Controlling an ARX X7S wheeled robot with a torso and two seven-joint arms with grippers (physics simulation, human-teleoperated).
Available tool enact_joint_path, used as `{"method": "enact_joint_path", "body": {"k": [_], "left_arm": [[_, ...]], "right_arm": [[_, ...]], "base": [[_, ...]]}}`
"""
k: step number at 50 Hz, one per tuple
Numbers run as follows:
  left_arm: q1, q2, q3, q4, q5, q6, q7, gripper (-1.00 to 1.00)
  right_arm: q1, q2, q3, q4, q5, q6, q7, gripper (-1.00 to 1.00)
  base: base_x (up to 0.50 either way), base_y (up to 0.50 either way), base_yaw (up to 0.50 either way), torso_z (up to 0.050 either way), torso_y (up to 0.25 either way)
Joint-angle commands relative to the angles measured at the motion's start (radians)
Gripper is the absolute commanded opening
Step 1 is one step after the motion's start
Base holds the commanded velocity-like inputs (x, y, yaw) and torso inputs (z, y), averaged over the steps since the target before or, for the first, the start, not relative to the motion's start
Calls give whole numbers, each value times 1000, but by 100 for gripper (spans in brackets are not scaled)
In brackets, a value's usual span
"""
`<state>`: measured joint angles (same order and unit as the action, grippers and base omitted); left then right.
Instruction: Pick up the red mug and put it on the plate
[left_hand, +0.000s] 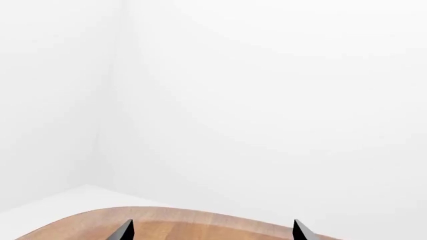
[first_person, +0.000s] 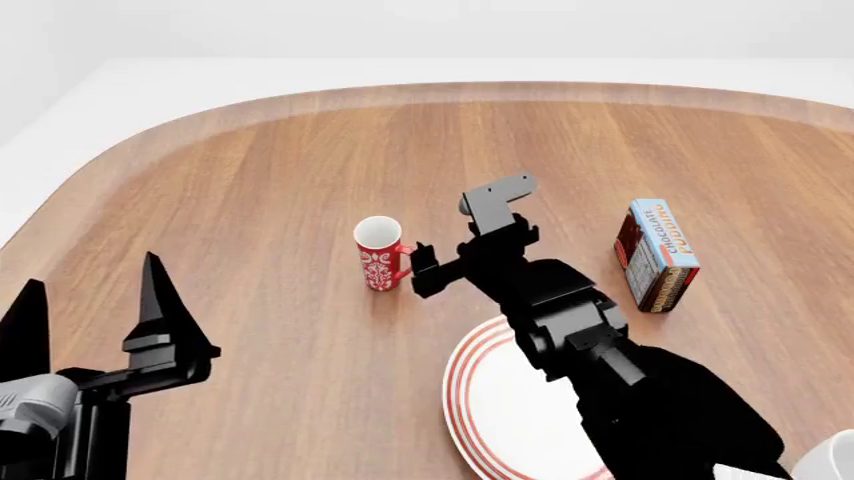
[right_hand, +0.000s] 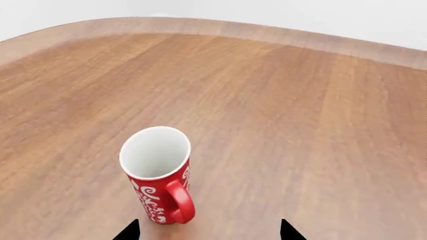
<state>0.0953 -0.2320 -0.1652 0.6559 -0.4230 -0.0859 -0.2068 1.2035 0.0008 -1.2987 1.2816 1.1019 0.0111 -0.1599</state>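
The red mug (first_person: 379, 255) with a white pattern and white inside stands upright on the wooden table, its handle toward my right gripper. In the right wrist view the red mug (right_hand: 159, 173) sits just ahead of the open fingertips, handle nearest them. My right gripper (first_person: 424, 268) is open and empty, right beside the mug's handle, not touching it as far as I can see. The plate (first_person: 497, 415), white with red rings, lies near the table's front, partly under my right arm. My left gripper (first_person: 94, 305) is open and empty at the front left, far from the mug.
A chocolate pudding box (first_person: 655, 255) stands right of my right arm. A white mug's rim (first_person: 830, 460) shows at the bottom right corner. The wooden table (first_person: 267, 180) has a rounded far edge; the left wrist view shows that edge (left_hand: 200, 220) and white wall.
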Motion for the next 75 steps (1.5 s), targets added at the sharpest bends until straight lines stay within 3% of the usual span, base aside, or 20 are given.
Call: {"method": "enact_joint_path", "body": {"k": [1,45,55,75], "left_arm": [[8,1,11,-10,0,47,22,100],[27,-18,32,-12,-16,99,32,100],[36,-28,41,-3,-25,95,34,100],[35,-40,49,6,-20,87,17,100]], "right_arm": [[24,-1,-122,-3,110,-19,12,100],[131,-1,-218,-95,182,-124,27,100],[140,-1,-223,-100,188,-126,33,100],[139,-1,-229,-105,192,-124,40,100]], "base": [[0,0,0,0,0],[0,0,0,0,-74],[0,0,0,0,-241],[0,0,0,0,0]]}}
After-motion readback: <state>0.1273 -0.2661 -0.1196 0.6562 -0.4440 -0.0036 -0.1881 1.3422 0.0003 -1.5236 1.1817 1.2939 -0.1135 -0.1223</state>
